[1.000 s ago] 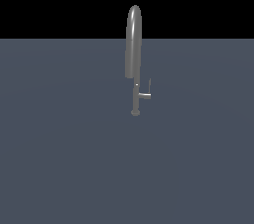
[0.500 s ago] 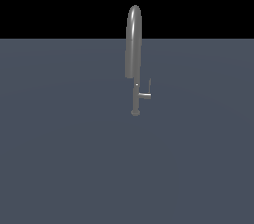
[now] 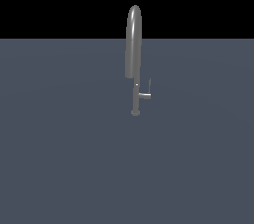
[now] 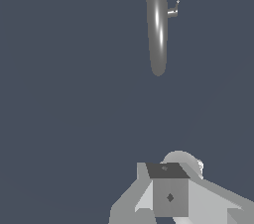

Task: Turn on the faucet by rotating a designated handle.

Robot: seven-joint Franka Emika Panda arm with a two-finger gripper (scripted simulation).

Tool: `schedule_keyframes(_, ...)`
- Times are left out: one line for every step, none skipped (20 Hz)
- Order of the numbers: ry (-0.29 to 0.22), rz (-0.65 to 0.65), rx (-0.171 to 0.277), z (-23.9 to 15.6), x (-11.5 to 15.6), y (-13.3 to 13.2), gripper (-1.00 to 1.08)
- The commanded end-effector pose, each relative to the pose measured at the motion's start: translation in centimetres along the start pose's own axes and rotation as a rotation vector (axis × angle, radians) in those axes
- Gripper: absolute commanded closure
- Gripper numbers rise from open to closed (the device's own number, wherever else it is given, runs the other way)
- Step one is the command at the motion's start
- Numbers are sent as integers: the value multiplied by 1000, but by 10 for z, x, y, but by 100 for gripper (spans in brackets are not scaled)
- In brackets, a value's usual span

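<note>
The faucet (image 3: pixel 134 54) stands upright on the flat grey-blue surface in the exterior view: a slim post on a small round base (image 3: pixel 135 112), with a thick arched spout. The handle (image 3: pixel 145 94) is a short stub off the post toward the exterior view's right, ending in a thin upright rod. In the wrist view the spout (image 4: pixel 157 25) is seen as a long narrow strip and the handle (image 4: pixel 172 11) pokes out beside it. My gripper (image 4: pixel 167 171) shows only in the wrist view; its fingers look pressed together and empty. It is well apart from the faucet.
The grey-blue surface (image 3: pixel 64 158) stretches flat all around the faucet, with a black background behind it. The arm does not show in the exterior view.
</note>
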State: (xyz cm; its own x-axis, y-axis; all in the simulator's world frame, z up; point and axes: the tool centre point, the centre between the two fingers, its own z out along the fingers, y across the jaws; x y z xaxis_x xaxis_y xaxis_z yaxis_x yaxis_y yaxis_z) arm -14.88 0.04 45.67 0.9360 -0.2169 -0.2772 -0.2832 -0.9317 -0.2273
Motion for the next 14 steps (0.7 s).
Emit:
schedule_keyframes(-33, 42, 42, 1, 16, 0, 108)
schedule_keyframes(-46, 59, 59, 2, 23, 0, 108)
schedule_keyframes(-60, 76, 76, 2, 29, 0, 108)
schedule_keyframes(-73, 93, 93, 3, 36, 1, 108)
schedule_keyframes(-87, 110, 111, 4, 43, 1, 108)
schedule_keyframes(-100, 127, 128, 5, 49, 2, 108)
schedule_keyframes(-114, 144, 146, 6, 56, 3, 108)
schedule_keyframes(-128, 161, 164, 7, 62, 3, 108)
schedule_keyframes(-142, 178, 181, 9, 69, 4, 108)
schedule_keyframes(-156, 196, 199, 10, 75, 5, 108)
schedule_keyframes(-170, 213, 217, 12, 82, 6, 108)
schedule_keyframes(-184, 231, 236, 13, 89, 8, 108)
schedule_keyframes(-199, 249, 254, 15, 95, 9, 108)
schedule_keyframes(-213, 266, 273, 17, 102, 10, 108)
